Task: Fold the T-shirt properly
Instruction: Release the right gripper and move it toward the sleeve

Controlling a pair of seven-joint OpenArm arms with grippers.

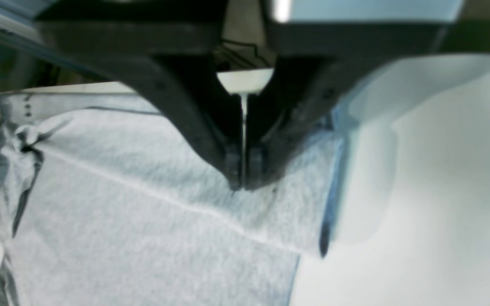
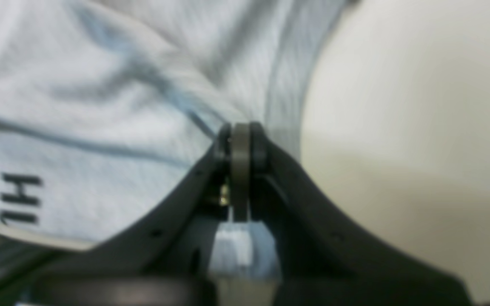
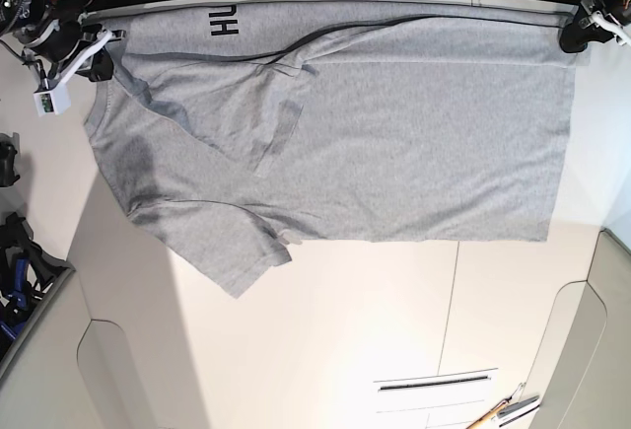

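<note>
**A:** Where is the T-shirt [image 3: 394, 123] now?

**B:** It lies spread on the white table [image 3: 345, 350], with only a strip folded over, with its long fold edge along the far side of the table. One sleeve points toward the near side, and black letters show close to the far edge, on my right side.

**A:** And your right claw?

**B:** My right gripper [image 2: 240, 140] is at the far corner of the shirt, at the shoulder. The jaws are pressed together, and no cloth is pinched between them. The fabric makes wrinkles below the tips.

**A:** And the left one?

**B:** My left gripper [image 1: 243, 178] is at the other far corner, at the hem end. Its tips are up above the cloth. Only a very thin slit shows between the jaws. Whether cloth is caught in it, I cannot tell.
</note>
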